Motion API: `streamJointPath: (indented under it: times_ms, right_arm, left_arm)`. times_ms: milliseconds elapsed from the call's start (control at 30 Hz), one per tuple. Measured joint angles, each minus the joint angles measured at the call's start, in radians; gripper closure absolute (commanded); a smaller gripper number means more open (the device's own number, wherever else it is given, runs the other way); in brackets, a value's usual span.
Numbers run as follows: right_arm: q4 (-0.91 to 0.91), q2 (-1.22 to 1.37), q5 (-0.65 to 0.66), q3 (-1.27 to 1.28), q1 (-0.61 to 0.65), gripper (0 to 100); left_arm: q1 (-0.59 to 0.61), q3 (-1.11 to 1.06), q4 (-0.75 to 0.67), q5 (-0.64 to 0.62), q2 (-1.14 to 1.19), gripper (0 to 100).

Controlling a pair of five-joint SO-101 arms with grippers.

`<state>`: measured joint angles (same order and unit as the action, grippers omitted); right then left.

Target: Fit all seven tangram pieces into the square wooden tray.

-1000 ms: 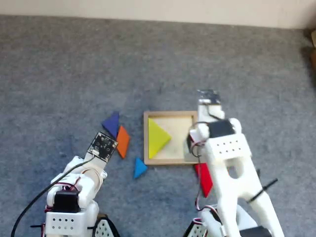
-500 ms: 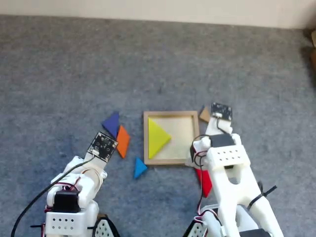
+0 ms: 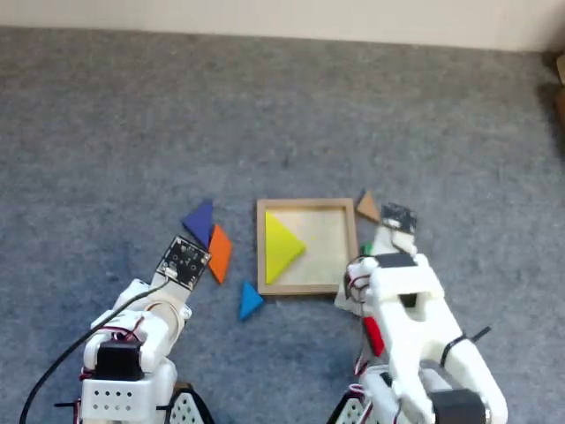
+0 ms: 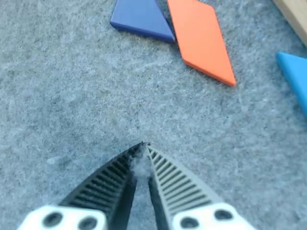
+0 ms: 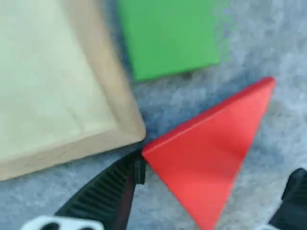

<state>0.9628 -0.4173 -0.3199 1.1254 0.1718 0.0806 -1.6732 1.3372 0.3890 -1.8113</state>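
L gripper (image 4: 141,149): fingers shut, nothing between them, tip over bare carpet (image 4: 72,96), near the orange piece (image 4: 201,40) and dk blue tri (image 4: 141,17) but clear of both. R gripper (image 5: 216,175): fingers wide open either side of the red tri (image 5: 211,153), not clamped on it. One fingertip (image 5: 136,168) sits right at the red tri's corner, by the tray corner. Tray (image 3: 305,204) sits mid-table, ahead of and btwn the arms. It holds the yellow tri (image 3: 281,246), long edge along the wall on the L-arm side. The rest are out on the carpet. Green sq (image 5: 170,36) is just outside the tray's R-arm-side wall, a strip of carpet btwn it and the red tri. Tan tri (image 3: 367,208) is just off the far corner on that side. Lt blue tri (image 3: 250,300) is just off the near corner on the L-arm side. Orange piece and dk blue tri lie side by side, touching or nearly, can't tell which.
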Motion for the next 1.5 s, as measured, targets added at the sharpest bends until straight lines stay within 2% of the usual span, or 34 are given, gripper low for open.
streamJointPath:
  times_ms: [167, 267, 367, 633, 900, 1500]
  right_arm:
    - [0.028, 0.075, 0.146, -0.054, -0.117, 57.4]
    - [0.112, 0.091, 0.227, -0.094, -0.19, 57.4]
    - [0.187, 0.092, 0.244, -0.126, -0.236, 57.4]
    - [0.226, 0.098, 0.041, -0.153, -0.209, 57.4]
    - [0.226, 0.101, -0.173, -0.29, -0.18, 57.4]
    - [0.041, 0.241, -0.207, -0.232, -0.175, 57.4]
  left_arm:
    - [0.0, 0.0, 0.0, 0.0, 0.0, 99]
    - [0.0, 0.0, 0.0, 0.0, 0.0, 99]
    - [0.0, 0.0, 0.0, 0.0, 0.0, 99]
    - [0.0, 0.0, 0.0, 0.0, 0.0, 99]
    - [0.0, 0.0, 0.0, 0.0, 0.0, 99]
    - [0.0, 0.0, 0.0, 0.0, 0.0, 99]
